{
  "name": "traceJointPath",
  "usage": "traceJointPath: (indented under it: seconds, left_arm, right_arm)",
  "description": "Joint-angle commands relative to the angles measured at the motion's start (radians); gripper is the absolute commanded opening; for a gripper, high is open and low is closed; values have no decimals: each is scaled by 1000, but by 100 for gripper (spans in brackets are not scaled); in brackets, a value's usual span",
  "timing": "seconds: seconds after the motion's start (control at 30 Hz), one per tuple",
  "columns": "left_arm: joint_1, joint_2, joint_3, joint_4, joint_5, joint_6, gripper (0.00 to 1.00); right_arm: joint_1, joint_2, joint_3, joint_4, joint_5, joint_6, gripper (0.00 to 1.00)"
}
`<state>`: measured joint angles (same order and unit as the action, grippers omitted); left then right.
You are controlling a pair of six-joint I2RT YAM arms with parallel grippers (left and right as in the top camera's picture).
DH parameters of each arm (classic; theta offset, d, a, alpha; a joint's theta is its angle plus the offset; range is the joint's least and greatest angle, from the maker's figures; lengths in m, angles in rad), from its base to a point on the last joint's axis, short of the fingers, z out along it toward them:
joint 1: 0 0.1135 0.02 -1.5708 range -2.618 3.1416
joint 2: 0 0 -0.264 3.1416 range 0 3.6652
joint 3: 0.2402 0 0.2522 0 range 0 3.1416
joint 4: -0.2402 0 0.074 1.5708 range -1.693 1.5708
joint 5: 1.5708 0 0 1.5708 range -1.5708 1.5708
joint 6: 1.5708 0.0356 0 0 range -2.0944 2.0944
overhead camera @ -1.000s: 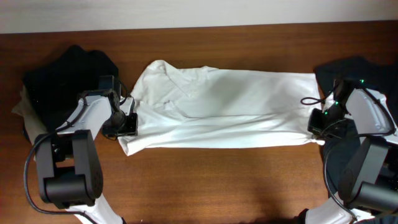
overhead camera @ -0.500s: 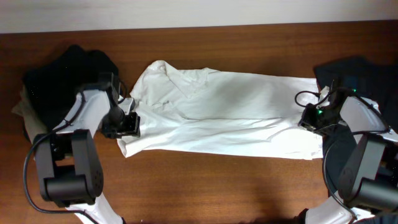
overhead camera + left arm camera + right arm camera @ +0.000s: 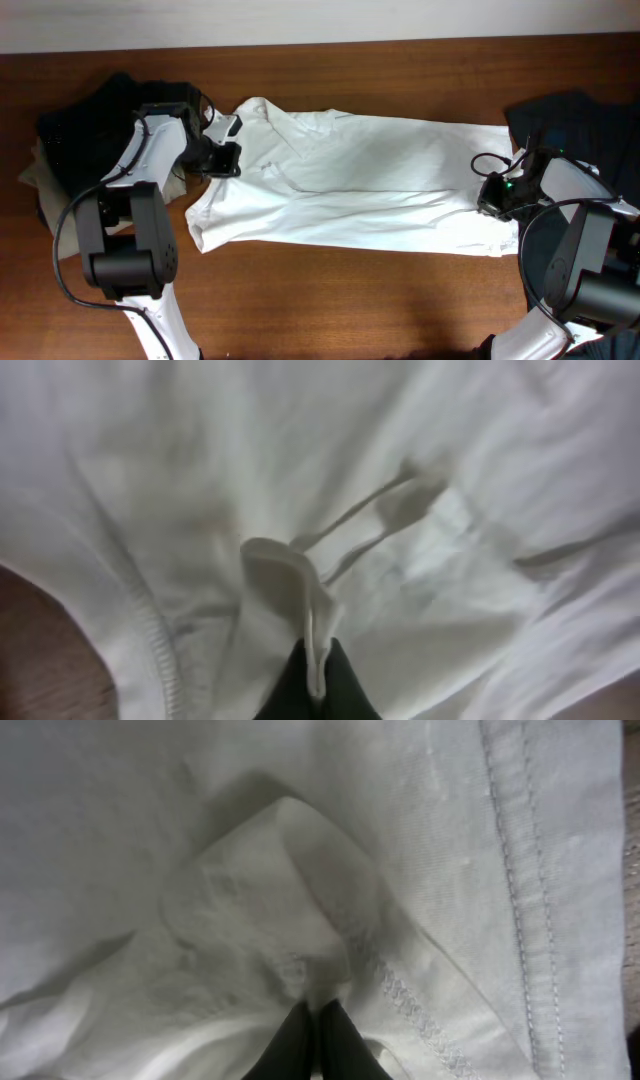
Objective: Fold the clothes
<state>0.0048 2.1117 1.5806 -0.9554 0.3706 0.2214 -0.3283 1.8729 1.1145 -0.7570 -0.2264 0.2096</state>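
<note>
both the left gripper (image 3: 222, 158) and right gripper (image 3: 489, 197) pinch the white shirt (image 3: 370, 180) tight. the left has moved farther back. dark clothes (image 3: 90, 120) lie half hidden behind it.

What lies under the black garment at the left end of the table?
A beige garment peeks out beneath the black garment along its left edge, on the wooden table. How far it reaches underneath, and whether anything else lies there, is covered.

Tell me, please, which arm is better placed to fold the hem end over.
Probably right: the right gripper is shut on the white shirt at its hem; the left gripper pinches fabric near the collar.
</note>
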Motion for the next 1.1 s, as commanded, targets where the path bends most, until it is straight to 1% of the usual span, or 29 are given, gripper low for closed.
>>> traceJointPath:
  seconds: [0.0,0.07,0.2,0.27,0.3,0.43,0.47,0.5,0.53,0.57,0.6,0.63,0.67,0.7,0.8,0.87,0.9,0.93,0.97,1.0,1.03,1.07]
  left_arm:
    - [2,-5,150,-67,64,16,1]
    - [-9,-4,208,-78,82,16,0]
    - [-51,0,209,-73,65,20,1]
    - [-66,0,209,-74,49,20,2]
    - [-72,0,209,-68,51,20,0]
    - [-105,0,208,-23,48,39,1]
    - [-105,0,208,-6,48,39,11]
    - [-105,0,208,-10,36,38,61]
    - [-105,0,208,-28,12,38,67]
    - [-91,0,208,-94,-44,38,76]
    - [-69,0,208,-185,-116,37,80]
    - [-46,0,208,-270,-190,37,80]
    - [-3,0,204,-370,-300,-11,82]
    - [31,0,200,-421,-314,-40,82]
    - [112,0,136,-472,-250,-60,81]
    - [135,0,-2,-423,-172,-40,79]
    - [134,0,-65,-364,-172,-40,78]
    - [134,0,-112,-310,-172,-40,72]
    - [134,0,-143,-257,-172,-40,49]
    - [136,0,-159,-217,-172,-40,23]
    - [136,0,-161,-184,-173,-40,1]
    - [136,0,-156,-178,-179,-40,0]
  right_arm:
    - [1,14,-11,-2,1,10,9]
    - [1,14,-11,-2,1,10,9]
    - [1,14,-11,-2,1,10,9]
    - [1,14,-11,-2,1,10,9]
    - [1,14,-11,-2,1,10,9]
    - [1,14,-11,-2,1,14,9]
    - [1,14,-11,-2,0,14,10]
    - [1,14,-11,-2,-3,14,9]
    - [1,14,-11,-5,-3,14,10]
    - [1,14,-11,-10,-3,13,10]
    - [1,14,-11,-16,-3,13,16]
    - [1,14,-11,-20,-3,14,17]
    - [1,14,-11,-25,-7,14,24]
    - [1,14,-11,-33,-7,13,29]
    - [1,14,-11,-88,-6,13,49]
    - [1,14,-11,-145,8,14,64]
    - [1,14,-11,-152,21,18,67]
    - [0,14,-11,-148,14,17,68]
    - [0,14,-11,-147,-1,9,67]
    - [0,13,-10,-144,-11,-8,66]
    - [0,9,11,-170,-10,-18,62]
    - [0,-2,32,-199,-10,-18,61]
